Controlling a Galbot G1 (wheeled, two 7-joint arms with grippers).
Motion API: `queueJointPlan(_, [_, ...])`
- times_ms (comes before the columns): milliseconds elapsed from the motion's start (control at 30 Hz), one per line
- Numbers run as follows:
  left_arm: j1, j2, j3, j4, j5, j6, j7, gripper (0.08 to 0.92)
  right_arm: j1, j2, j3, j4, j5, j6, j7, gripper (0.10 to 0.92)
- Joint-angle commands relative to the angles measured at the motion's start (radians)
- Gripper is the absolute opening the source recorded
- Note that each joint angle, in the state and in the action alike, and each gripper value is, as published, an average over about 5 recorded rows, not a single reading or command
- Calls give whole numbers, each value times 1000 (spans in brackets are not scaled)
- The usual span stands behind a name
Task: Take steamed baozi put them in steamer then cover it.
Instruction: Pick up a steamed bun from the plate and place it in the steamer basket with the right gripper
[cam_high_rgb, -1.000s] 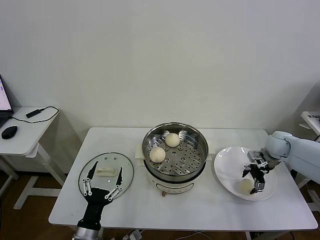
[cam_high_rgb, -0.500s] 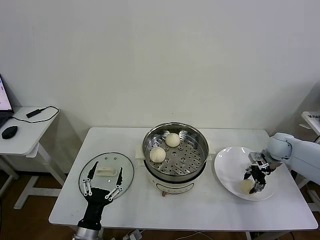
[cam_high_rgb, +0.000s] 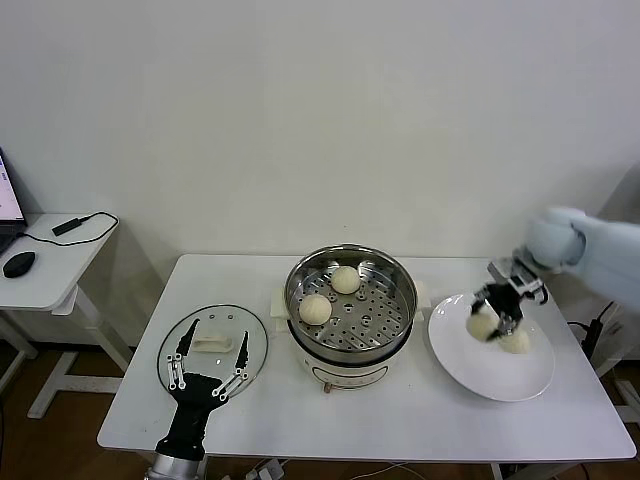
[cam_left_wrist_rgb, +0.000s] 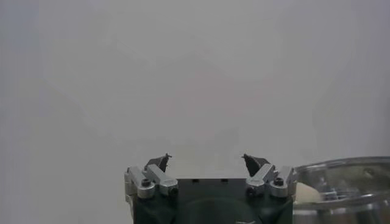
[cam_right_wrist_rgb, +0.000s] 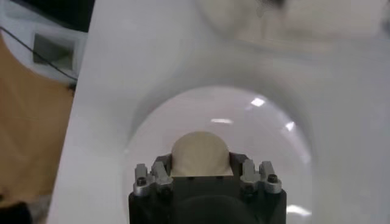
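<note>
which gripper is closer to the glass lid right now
Left. The left gripper hangs open high above the glass lid on the table. The right gripper is far across, past the steamer, holding a bun above the plate.

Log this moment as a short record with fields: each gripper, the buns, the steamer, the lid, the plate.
right gripper: above the plate, shut on a baozi
left gripper: open, over the lid, holding nothing
baozi in steamer: two, one at the back, one on its left side
baozi on plate: one
lid: flat on the table left of the steamer
steamer: uncovered
</note>
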Motion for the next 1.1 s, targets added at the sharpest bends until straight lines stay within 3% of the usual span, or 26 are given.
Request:
queueJointPlan(33, [3,1,-1,-12,0,-1,0,823,326,104,-90,206,-12,186,-24,653])
queueJointPlan(200, [5,0,-2,-18,-1,-3,-1,823,311,178,-53,294,-75,277,16,652])
queueJointPlan(400, [2,-1,-4,-20,-4,-3,-2,823,182,245,-6,341,-250,363,75,638])
queueJointPlan(767, [1,-5,-12,-25,-19,0,-4,823,-11,313,64,289,-495,535,159,644])
queueJointPlan(1100, [3,-4,-20,-31,-28,1,-4,823,-143,323,118,232,-570,621,165,658])
